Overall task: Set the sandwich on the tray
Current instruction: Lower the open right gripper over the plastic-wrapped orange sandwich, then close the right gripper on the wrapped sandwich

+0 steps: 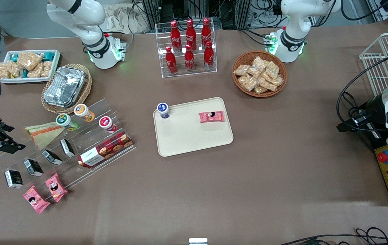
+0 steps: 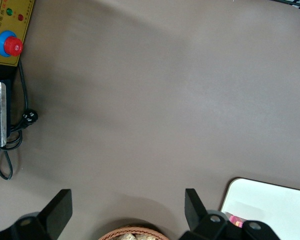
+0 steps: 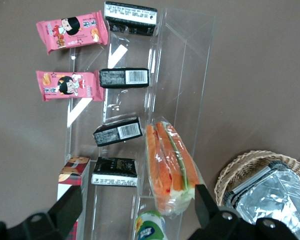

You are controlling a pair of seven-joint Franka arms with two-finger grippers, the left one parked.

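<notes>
- The sandwich (image 1: 45, 133) lies on the upper step of a clear acrylic stand (image 1: 78, 143) at the working arm's end of the desk (image 1: 248, 177), its wrap touching a green-lidded cup (image 1: 65, 121) and just beside a row of small black cartons (image 1: 51, 157).
- The tray (image 1: 187, 139) sits mid-desk, well apart from the stand; it already bears a blue-lidded cup (image 1: 163, 110) and a pink snack packet (image 1: 211, 116), with bare surface in its nearer half.
- The gripper (image 1: 4, 143) hovers off the outer end of the stand, near the sandwich but apart from it. In the wrist view the fingers (image 3: 202, 197) are spread wide and hold nothing.
- The step in hand looks like the approach: nothing is grasped yet.
- Next, I judge, the gripper must descend so the fingers straddle the wedge across its bread faces, closing gently because the wrap is soft, while keeping off the green-lidded cup and cartons.
- The foil container (image 1: 65, 86) in its wicker basket (image 1: 86, 89) stands close by.
</notes>
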